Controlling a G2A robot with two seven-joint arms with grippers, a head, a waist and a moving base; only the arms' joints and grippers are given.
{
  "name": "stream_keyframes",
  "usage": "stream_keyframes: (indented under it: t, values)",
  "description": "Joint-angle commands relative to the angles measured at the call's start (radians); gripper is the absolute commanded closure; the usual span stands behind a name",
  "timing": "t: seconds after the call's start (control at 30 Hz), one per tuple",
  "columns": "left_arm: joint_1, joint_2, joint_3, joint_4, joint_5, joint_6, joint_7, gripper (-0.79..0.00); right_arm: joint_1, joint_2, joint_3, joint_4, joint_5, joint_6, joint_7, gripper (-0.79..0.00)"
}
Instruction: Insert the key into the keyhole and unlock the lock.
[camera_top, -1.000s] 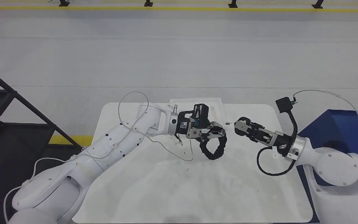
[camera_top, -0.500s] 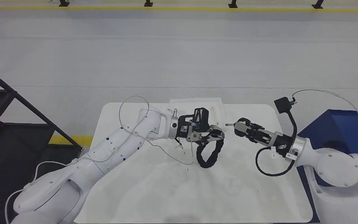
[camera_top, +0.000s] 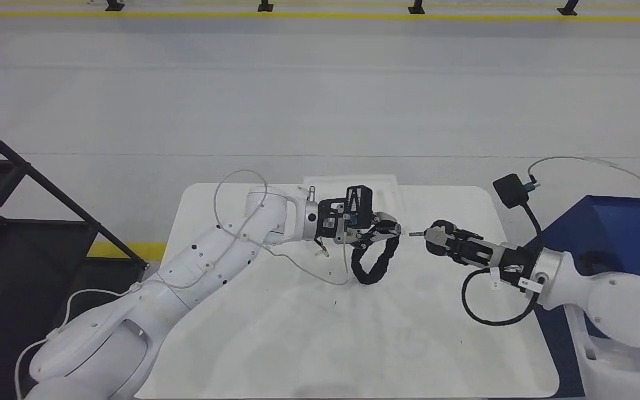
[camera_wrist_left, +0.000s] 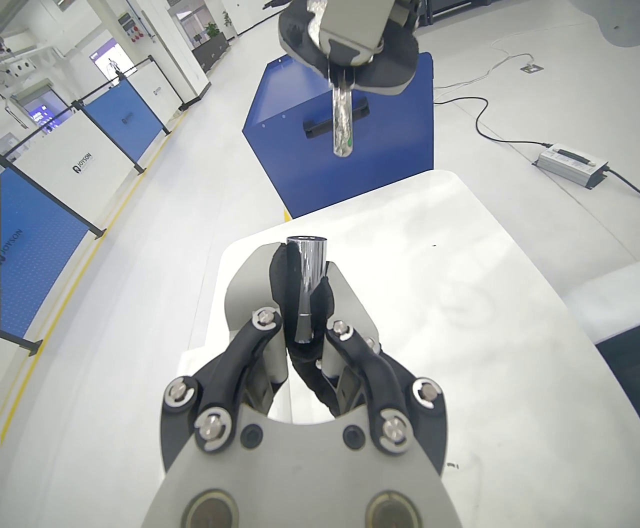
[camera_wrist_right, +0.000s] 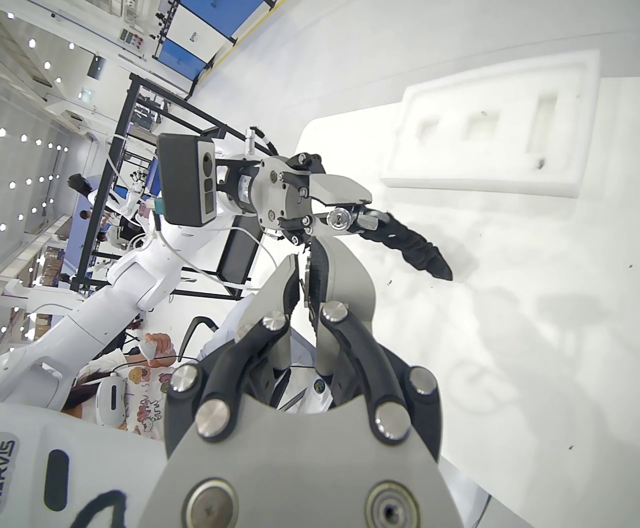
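Alignment step. Centre frame: left claw (camera_top: 386, 232) pinches chrome-cylinder black cable lock (camera_wrist_left: 306, 270); right claw (camera_top: 436, 236) pinches silver key (camera_wrist_left: 342, 120), tip near keyhole (camera_wrist_right: 340, 218). Next: straight insertion.

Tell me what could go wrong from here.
1. The key is short of the keyhole and looks slightly off its axis; it may strike the lock beside the slot.
2. The left gripper pinches the lock by its smooth chrome barrel in mid-air; a push could slide or twist it.
3. The right gripper holds only the key's head, so it might pivot.
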Motion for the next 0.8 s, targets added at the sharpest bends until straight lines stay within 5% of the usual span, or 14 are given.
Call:
stream_keyframes:
  t: [0.0,0.37,0.77]
  values:
    - [-0.006,-0.009,0.004,0.009,0.025,0.014,0.039,0.000,0.000,0.004,0.005,-0.019,-0.029,0.032,0.003,0.000]
    - [-0.008,-0.056,0.041,0.077,0.135,0.047,0.212,0.000,-0.007,0.022,-0.024,-0.090,-0.146,0.123,0.030,0.000]
    - [0.028,-0.078,0.022,0.088,0.097,0.010,0.185,0.000,-0.015,0.031,-0.068,-0.101,-0.216,0.154,0.014,0.000]
